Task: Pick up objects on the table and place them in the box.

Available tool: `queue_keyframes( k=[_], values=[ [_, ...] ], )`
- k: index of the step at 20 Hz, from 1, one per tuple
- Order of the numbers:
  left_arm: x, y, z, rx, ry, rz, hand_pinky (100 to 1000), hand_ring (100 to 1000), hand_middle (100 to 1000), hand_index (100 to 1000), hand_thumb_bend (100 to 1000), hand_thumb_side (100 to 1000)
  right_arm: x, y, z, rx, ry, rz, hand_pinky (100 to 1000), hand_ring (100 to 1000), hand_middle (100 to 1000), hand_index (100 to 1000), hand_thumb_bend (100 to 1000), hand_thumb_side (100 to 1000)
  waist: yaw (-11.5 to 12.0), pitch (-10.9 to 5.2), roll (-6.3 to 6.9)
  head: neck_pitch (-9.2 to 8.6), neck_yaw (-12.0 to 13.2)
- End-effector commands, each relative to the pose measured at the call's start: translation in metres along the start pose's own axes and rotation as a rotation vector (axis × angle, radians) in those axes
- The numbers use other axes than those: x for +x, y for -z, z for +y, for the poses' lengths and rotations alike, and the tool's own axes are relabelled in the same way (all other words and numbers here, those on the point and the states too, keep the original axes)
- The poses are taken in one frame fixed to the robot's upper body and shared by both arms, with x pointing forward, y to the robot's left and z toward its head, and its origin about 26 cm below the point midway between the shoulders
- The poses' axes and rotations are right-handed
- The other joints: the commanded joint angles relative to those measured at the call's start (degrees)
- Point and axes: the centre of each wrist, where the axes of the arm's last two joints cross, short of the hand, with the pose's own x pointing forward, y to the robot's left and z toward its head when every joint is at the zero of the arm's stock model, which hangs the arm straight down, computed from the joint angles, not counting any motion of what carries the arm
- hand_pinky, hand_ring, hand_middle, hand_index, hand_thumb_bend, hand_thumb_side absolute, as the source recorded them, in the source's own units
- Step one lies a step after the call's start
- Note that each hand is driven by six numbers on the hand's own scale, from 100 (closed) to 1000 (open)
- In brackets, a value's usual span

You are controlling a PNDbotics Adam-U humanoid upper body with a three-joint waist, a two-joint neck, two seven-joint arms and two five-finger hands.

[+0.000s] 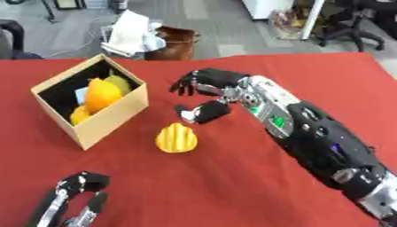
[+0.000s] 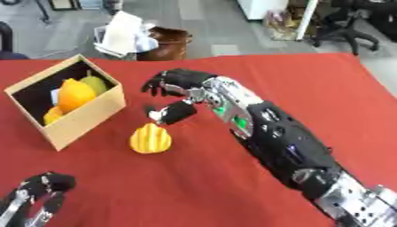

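The left hand [image 1: 74, 201] is cut off by the lower edge — the box [image 1: 116, 116] wall hides its lowest fruit.

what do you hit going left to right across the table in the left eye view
box holding orange and green fruit → ridged yellow object → right hand hovering open over the cloth. The left hand rests at the lower left corner.

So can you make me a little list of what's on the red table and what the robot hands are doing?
table: red cloth
box: cardboard, open top, on the robot's left side
in box: orange fruit, green one behind, more yellow-orange below
still outside: yellow ridged fruit, right of box
right robot hand: open, above the yellow fruit, holding nothing
left robot hand: idle, lower left corner
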Motion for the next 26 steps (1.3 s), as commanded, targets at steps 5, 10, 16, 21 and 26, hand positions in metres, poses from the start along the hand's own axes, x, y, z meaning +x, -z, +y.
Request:
queue_keyframes(
  k=[5,10,16,21,26],
  values=[
    [0.007,0.000,0.012,0.042,0.007,-0.049,692,654,594,727,393,795,-0.006,-0.001,-0.004,0.000,0.021,0.015,710,699,714,886,100,711,0.0,-2.02,-0.22,-0.01,0.1],
    [0.014,0.001,0.018,0.116,-0.022,-0.063,733,676,616,767,382,690,0.008,0.004,0.007,0.041,-0.008,-0.039,777,758,761,900,100,747,1.1,-2.09,-0.58,-0.01,-0.9],
    [0.014,-0.004,0.031,0.263,-0.095,-0.058,734,676,617,770,381,692,0.026,0.011,0.017,0.173,-0.151,-0.125,780,761,764,901,100,747,0.5,-2.07,-0.46,-0.10,-0.4],
    [0.012,-0.002,0.024,0.311,-0.124,-0.056,738,681,620,779,380,704,0.027,0.015,0.024,0.229,-0.210,-0.124,800,771,769,887,161,565,0.6,-1.91,-0.42,-0.19,-0.4],
    [0.011,-0.001,0.021,0.321,-0.119,-0.057,739,681,621,779,380,705,0.017,0.016,0.033,0.217,-0.252,-0.073,797,754,738,855,186,311,0.7,-1.87,-0.42,-0.28,-0.5]
  ],
)
